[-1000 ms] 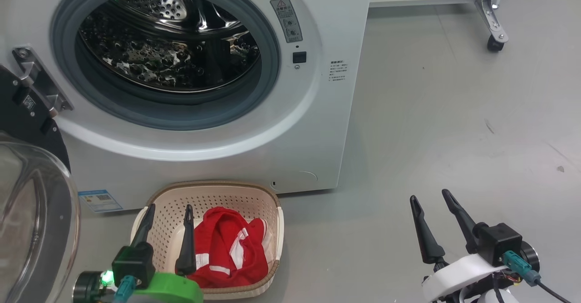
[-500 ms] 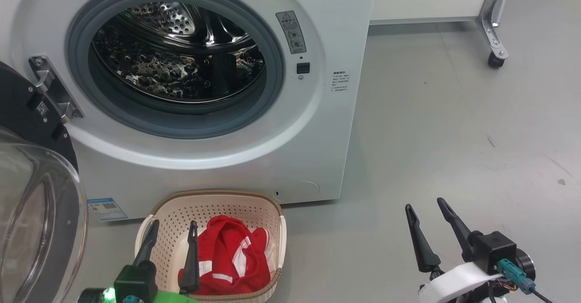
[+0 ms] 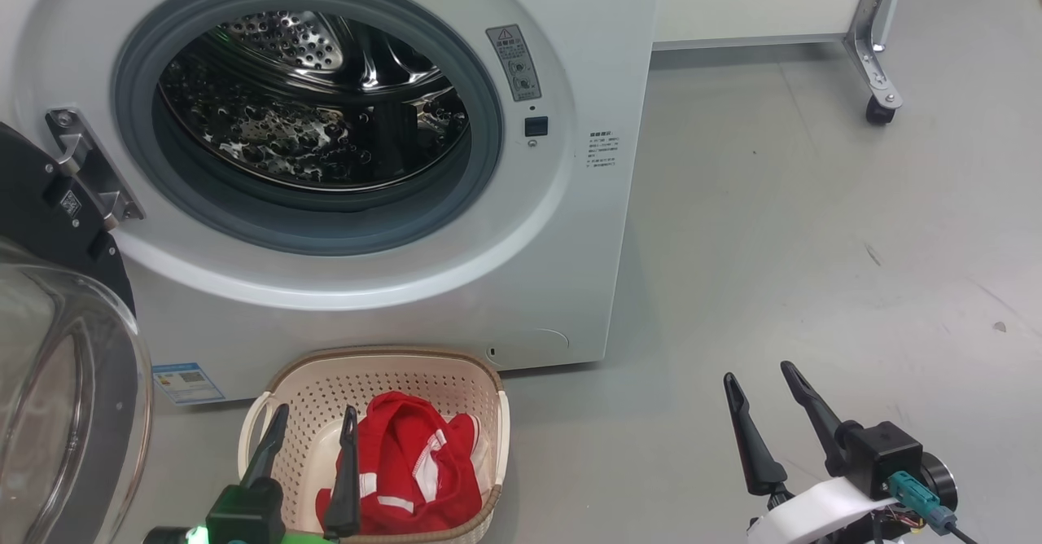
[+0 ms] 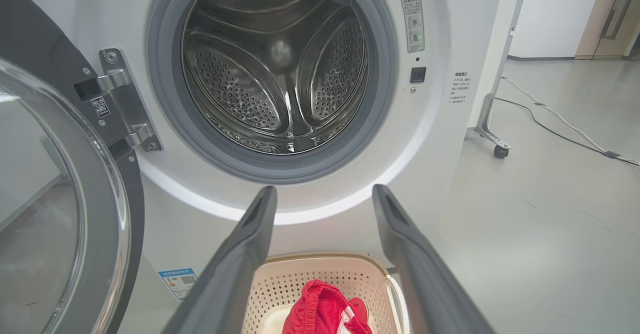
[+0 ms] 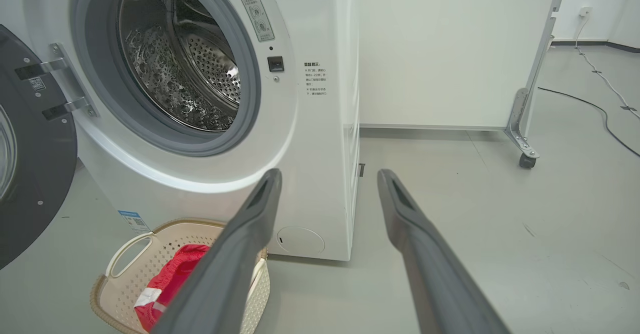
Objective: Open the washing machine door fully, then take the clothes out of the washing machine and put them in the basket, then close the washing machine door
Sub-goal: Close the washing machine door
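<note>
The washing machine (image 3: 570, 267) stands with its steel drum (image 3: 309, 120) showing no clothes inside. The washing machine door (image 3: 57, 397) hangs swung open at the left, its glass bowl towards me. The basket (image 3: 383, 355) sits on the floor against the machine's front and holds the red clothes (image 3: 415, 462) with white stripes. My left gripper (image 3: 317, 410) is open over the basket's left half, beside the clothes and holding nothing. My right gripper (image 3: 759, 371) is open over bare floor to the right. In the left wrist view the left gripper (image 4: 324, 189) points at the machine's front above the basket (image 4: 325, 264).
A white panel on a metal leg with a caster (image 3: 877, 110) stands behind the machine at the right. A cable (image 4: 560, 124) runs across the grey floor further right. The open door (image 5: 35, 174) takes up the space left of the basket (image 5: 195, 222).
The head camera has shifted, so the whole picture sits a little lower. My left gripper has drawn back slightly towards me over the basket. Both grippers stay open.
</note>
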Tool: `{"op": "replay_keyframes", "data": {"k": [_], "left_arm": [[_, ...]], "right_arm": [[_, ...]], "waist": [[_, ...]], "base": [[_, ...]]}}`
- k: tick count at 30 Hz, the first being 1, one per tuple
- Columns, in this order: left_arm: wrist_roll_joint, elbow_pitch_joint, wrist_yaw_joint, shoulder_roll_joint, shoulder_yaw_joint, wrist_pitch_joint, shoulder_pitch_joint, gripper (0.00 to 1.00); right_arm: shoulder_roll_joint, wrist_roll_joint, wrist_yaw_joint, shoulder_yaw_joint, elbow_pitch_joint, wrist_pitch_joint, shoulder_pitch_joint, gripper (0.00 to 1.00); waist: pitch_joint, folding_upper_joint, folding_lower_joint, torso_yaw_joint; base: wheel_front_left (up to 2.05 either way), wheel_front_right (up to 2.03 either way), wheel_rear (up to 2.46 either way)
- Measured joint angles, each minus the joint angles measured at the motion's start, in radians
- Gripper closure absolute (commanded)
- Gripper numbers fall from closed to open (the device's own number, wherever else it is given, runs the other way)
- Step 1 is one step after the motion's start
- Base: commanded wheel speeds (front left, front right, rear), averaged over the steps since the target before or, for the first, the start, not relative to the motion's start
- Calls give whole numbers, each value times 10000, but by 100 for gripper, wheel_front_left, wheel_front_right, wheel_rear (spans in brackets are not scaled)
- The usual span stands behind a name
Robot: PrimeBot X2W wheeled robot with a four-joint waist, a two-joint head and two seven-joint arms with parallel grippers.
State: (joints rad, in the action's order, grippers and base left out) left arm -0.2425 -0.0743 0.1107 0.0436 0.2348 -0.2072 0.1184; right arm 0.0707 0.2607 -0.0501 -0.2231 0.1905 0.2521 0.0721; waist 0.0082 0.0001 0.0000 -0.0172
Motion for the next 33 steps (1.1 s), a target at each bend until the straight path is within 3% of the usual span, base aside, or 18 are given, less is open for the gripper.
{"op": "replay_keyframes", "data": {"k": [18,33], "left_arm": [[150,508,2,15,219,307,245,0],[244,828,77,27,203,491,365,0]], "right_arm": [[-2,0,12,-19,-88,-4,6,0],[2,2,90,-25,-157,-17,141,0]], "waist": [[-156,0,0,17],[-184,0,0,4]], "base": [[-9,9,0],[-67,67,0]]}}
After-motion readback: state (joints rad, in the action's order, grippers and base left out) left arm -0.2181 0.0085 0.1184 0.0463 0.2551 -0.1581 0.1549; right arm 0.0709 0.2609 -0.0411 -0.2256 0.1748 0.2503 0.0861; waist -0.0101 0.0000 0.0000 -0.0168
